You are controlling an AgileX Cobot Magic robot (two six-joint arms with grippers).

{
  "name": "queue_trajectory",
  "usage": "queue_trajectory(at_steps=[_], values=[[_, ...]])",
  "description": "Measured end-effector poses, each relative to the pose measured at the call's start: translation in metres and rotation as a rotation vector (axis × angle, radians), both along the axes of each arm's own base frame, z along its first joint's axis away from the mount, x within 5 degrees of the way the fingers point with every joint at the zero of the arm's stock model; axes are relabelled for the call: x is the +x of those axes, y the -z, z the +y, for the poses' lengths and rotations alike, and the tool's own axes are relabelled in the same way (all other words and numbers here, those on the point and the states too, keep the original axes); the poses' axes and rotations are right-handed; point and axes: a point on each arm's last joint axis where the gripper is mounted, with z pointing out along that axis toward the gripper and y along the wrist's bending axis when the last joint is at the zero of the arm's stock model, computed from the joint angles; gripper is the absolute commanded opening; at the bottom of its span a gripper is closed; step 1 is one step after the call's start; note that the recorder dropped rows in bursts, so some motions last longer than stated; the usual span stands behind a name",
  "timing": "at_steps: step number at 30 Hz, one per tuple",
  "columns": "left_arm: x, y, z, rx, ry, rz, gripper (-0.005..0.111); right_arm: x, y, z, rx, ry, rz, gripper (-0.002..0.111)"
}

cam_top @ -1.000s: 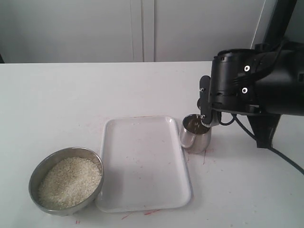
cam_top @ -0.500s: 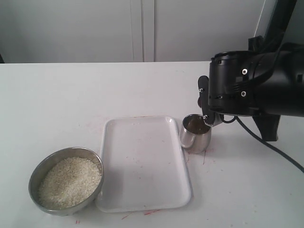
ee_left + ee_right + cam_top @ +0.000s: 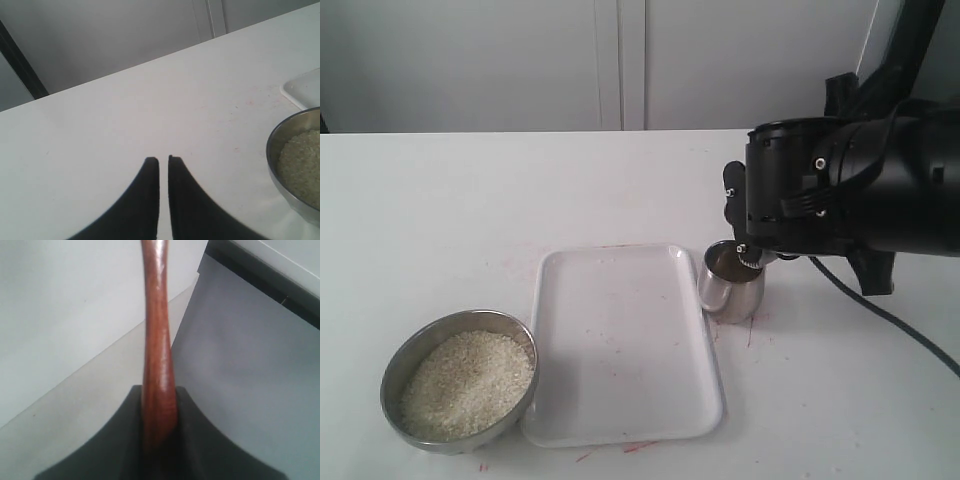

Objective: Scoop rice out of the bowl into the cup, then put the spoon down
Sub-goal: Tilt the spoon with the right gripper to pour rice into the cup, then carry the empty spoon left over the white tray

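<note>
White tabletop (image 3: pixel 470 200) lies open across the far and left areas. I read the bowl (image 3: pixel 392 372) of rice (image 3: pixel 468 383) at near left, just beside the left edge of the tray (image 3: pixel 620 340). The cup (image 3: pixel 730 295) stands just off the tray's far right corner. The right gripper (image 3: pixel 159 407) hangs over the cup's rim, clenched on the handle of the spoon (image 3: pixel 156 315). On the left gripper (image 3: pixel 163 161), the jaws are pressed nearly together and empty, near the bowl.

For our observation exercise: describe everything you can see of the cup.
The cup is small, rounded, polished steel with a dark inside, contents unclear. It stands upright on the white table, close beside the tray; contact cannot be told. The right arm hangs over its far rim, hiding part.
</note>
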Motion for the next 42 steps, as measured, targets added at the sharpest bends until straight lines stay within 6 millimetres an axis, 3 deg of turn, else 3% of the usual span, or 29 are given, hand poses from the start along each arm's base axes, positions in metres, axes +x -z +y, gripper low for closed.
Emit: queue_trajectory(at_steps=[12,18,24,31,42], values=[[0.000,0.000,0.000,0.000,0.000,0.000,0.014,-0.015,0.018,0.004,0.385,0.342,-0.078,0.000],[0.000,0.000,0.000,0.000,0.000,0.000,0.014,-0.019,0.022,0.006,0.448,0.411,-0.064,0.000],[0.000,0.000,0.000,0.000,0.000,0.000,0.014,-0.029,0.003,0.002,0.561,0.458,-0.124,0.000],[0.000,0.000,0.000,0.000,0.000,0.000,0.014,-0.051,-0.021,0.005,0.801,0.553,-0.075,0.000],[0.000,0.000,0.000,0.000,0.000,0.000,0.014,-0.079,-0.024,0.042,0.935,0.490,0.104,0.000]])
